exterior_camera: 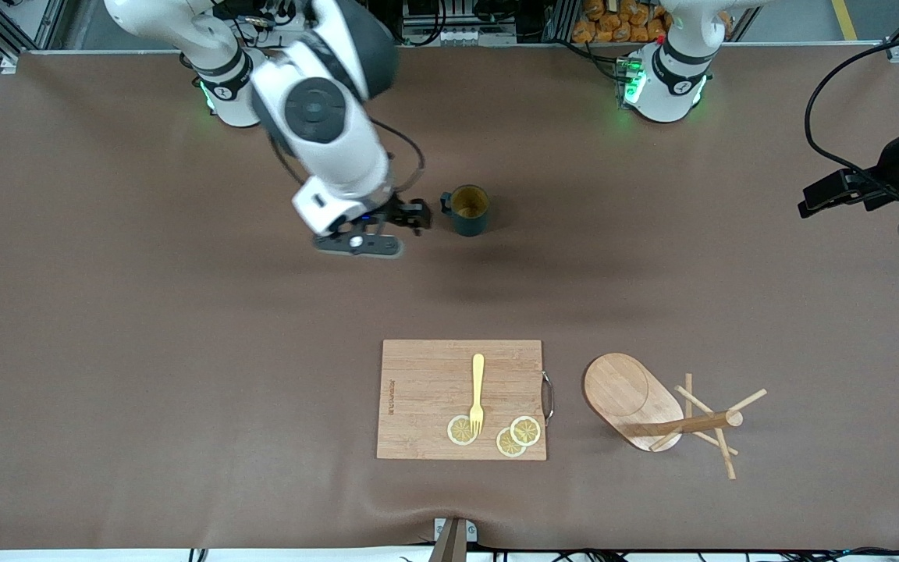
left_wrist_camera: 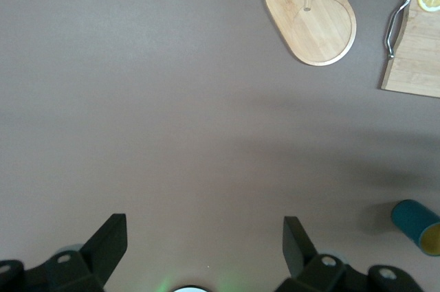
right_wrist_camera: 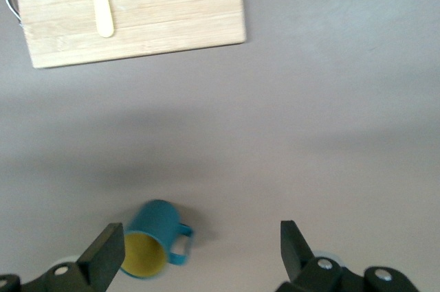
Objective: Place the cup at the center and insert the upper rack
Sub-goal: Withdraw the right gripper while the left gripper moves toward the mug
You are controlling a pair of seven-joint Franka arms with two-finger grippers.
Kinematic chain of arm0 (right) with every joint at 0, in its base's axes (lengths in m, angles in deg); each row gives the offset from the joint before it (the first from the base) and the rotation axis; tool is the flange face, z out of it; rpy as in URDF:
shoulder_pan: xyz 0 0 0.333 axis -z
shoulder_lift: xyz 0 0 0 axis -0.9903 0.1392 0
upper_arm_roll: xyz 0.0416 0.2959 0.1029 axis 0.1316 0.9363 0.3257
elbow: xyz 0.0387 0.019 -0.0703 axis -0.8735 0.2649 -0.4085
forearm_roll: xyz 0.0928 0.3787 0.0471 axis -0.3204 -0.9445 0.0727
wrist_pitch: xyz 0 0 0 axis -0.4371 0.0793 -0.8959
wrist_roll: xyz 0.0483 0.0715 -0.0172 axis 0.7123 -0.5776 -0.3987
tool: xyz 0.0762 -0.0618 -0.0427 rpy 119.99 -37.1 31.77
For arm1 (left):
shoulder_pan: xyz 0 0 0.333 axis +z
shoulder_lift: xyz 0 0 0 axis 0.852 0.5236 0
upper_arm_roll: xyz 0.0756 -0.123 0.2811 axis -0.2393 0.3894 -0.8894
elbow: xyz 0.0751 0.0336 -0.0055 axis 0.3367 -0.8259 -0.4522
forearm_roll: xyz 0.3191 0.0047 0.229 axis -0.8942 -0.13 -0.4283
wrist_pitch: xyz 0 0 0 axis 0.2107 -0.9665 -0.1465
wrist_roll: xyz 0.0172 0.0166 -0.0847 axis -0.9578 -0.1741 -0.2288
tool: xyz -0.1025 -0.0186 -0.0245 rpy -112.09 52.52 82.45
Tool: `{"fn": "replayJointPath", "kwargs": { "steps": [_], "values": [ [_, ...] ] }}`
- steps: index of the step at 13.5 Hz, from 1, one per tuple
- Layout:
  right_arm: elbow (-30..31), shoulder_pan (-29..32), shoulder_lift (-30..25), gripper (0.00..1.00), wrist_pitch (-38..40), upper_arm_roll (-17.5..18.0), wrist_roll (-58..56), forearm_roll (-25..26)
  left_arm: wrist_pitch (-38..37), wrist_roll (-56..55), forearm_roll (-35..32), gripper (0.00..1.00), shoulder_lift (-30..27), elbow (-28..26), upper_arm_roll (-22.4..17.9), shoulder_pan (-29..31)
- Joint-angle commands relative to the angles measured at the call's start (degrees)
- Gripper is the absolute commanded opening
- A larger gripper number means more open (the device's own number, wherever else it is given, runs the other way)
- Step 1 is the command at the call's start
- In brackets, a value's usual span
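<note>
Right fingers [right_wrist_camera: 106, 254]: I see them spread wide, holding nothing; the wrist view shows the cup partly between them.
Right gripper [exterior_camera: 399, 222]: I have it in the air just beside the cup, toward the right arm's end of the table; it is clear of the cup, not touching.
Left fingers [left_wrist_camera: 110, 240]: spread wide, nothing between them; only table below.
Left gripper [left_wrist_camera: 203, 251]: I have it waiting high over the left arm's end of the table; in the front view its fingertips are fully in view.
Cup [exterior_camera: 468, 210]: teal, upright on the table near its middle, well apart from the board and farther from the front camera than it; mouth up, tan inside showing; handle turned toward the right gripper.
Rack [exterior_camera: 656, 414]: standing upright on the table, toward the left arm's end; oval base flat on the table, post standing up from it, pegs sticking out in the air; I read it as just beside the board, not touching.
Board [exterior_camera: 426, 390]: flat on the table, near the front camera; metal handle on the edge facing the rack.
Fork [exterior_camera: 477, 393]: pale yellow, on the board, tines resting on one lemon slice.
Lemon slices [exterior_camera: 518, 435]: three on the board; two overlapping at the corner nearest the rack.
</note>
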Motion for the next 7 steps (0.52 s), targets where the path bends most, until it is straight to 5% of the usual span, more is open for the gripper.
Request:
{"fn": "replayJointPath", "kwargs": {
  "steps": [1,7],
  "values": [
    [0.4,7.3,-4.5,1.00,5.4,1.2,-9.4,0.1,0.3,-4.1,0.9,1.00,-0.3,0.6,0.4,-0.6],
    [-1.9,22.8,-10.0,1.00,11.4,0.6,-26.8,0.6,0.2,-14.9,3.9,1.00,-0.6,0.8,0.4,-3.8]
  ]
}}
